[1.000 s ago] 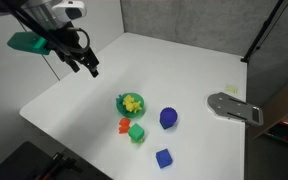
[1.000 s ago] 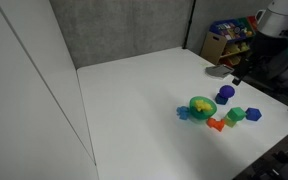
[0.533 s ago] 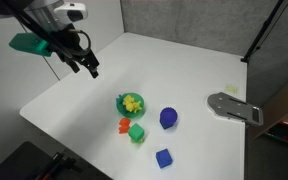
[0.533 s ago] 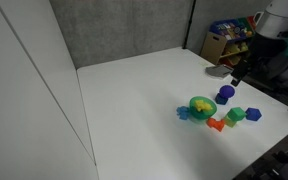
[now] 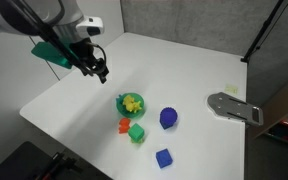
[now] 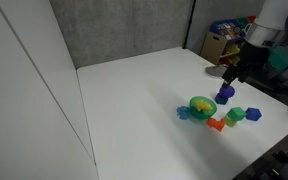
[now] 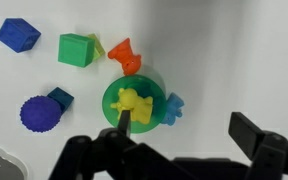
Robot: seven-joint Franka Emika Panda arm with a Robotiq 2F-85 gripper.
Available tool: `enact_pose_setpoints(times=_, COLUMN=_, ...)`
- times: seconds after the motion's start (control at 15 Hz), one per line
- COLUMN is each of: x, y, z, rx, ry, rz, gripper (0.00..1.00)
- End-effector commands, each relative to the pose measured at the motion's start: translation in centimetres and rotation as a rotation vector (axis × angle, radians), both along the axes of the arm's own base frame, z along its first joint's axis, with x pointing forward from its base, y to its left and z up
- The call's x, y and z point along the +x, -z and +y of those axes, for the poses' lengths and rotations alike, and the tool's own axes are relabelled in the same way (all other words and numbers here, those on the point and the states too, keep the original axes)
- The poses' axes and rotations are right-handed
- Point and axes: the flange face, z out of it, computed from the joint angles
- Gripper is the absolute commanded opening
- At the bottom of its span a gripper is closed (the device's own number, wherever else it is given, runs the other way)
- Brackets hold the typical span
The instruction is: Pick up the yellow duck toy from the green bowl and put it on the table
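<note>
The yellow duck toy [image 7: 134, 103] lies in the green bowl [image 7: 110, 98] near the middle of the white table [image 5: 194, 70]. Both exterior views show the duck [image 5: 132, 102] [image 6: 201, 104] in the bowl [image 5: 120, 104] [image 6: 194, 103]. My gripper [image 7: 187, 128] is open and empty, up in the air. In the wrist view one fingertip [image 7: 124, 118] overlaps the bowl's edge and the other [image 7: 249, 130] is over bare table. In the exterior views the gripper [image 5: 99, 70] [image 6: 233, 74] hangs above the table beside the bowl, apart from it.
Around the bowl lie an orange toy [image 7: 124, 55], a green cube [image 7: 77, 49], a blue spiky ball [image 7: 39, 112], a blue cube [image 7: 18, 33] and a light-blue toy [image 7: 172, 106]. A grey flat object [image 5: 234, 107] lies near the table's edge.
The arm has swung and the gripper has moved closer to the bowl. The toys have not moved.
</note>
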Motion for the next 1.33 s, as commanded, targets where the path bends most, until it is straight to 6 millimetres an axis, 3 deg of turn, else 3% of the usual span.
enact_pose_setpoints(times=0.0, x=2.6, y=2.3, z=-1.1, rx=0.047, ry=-0.032, rz=-0.010, gripper=1.00)
enact_pose_setpoints(times=0.6, x=8.2, y=8.5, z=-2.8, rx=-0.005, ry=-0.247, rz=-0.040, gripper=1.00)
enact_pose_setpoints(times=1.27, x=13.1, y=18.4, z=-3.4, rx=-0.060, ry=-0.315, rz=0.011, gripper=1.00)
